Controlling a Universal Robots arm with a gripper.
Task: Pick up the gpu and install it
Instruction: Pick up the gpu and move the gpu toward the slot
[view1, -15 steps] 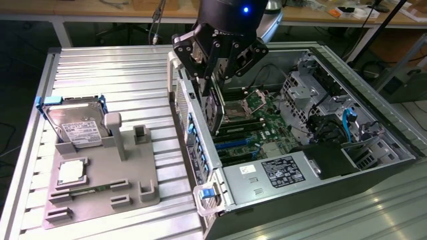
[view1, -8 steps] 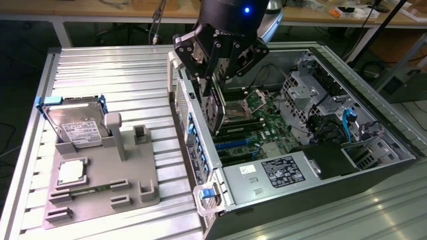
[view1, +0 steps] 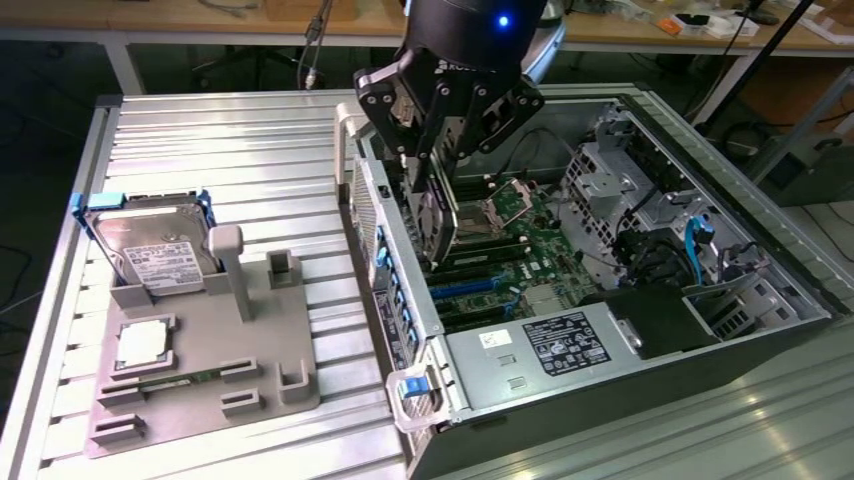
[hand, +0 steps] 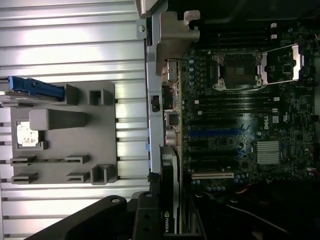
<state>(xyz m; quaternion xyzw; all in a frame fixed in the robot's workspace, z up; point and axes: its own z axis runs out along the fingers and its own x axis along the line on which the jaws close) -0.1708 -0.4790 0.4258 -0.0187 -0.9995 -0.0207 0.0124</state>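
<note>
Gpu (view1: 438, 220) over motherboard (view1: 534, 248), beside case wall (view1: 363, 200)

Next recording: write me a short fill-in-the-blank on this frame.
1. The pincer holds the gpu over the green ___ inside the computer case.
2. The hard drive stands in the gray fixture on the exterior view's ___.
3. The rails on the hard drive's sides are ___.
Missing: motherboard; left; blue.
</note>
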